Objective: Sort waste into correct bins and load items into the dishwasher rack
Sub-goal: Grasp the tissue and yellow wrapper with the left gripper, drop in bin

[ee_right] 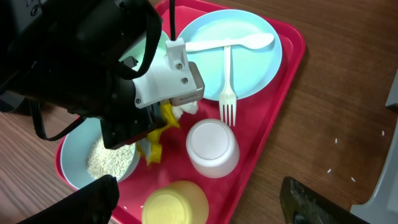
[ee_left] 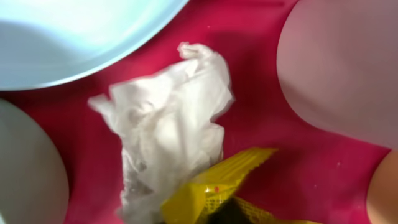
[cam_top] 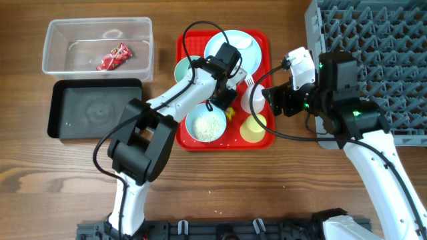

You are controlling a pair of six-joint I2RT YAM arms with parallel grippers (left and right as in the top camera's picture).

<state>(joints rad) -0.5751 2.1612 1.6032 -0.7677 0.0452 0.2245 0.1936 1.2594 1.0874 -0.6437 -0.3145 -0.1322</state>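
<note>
My left gripper [cam_top: 225, 101] is down on the red tray [cam_top: 230, 138] and shut on a yellow wrapper [ee_left: 211, 186], which also shows in the right wrist view [ee_right: 154, 146]. Crumpled white tissue [ee_left: 168, 130] lies on the tray right beside it. A pale blue bowl of rice grains [cam_top: 205, 125] sits just left of it. The blue plate [ee_right: 249, 59] carries the white spoon [ee_right: 230, 43] and fork [ee_right: 227, 84]. The white cup [ee_right: 212, 148] and yellow cup [ee_right: 175, 202] stand upside down. My right gripper [ee_right: 205, 202] is open and empty above the tray's right edge.
The clear bin [cam_top: 45, 47] at the far left holds a red wrapper [cam_top: 113, 58]. The black bin [cam_top: 93, 110] lies in front of it. A second pale bowl [cam_top: 183, 67] sits on the tray's left. The grey rack [cam_top: 373, 53] fills the right side. Loose grains [cam_top: 212, 193] lie on the wood.
</note>
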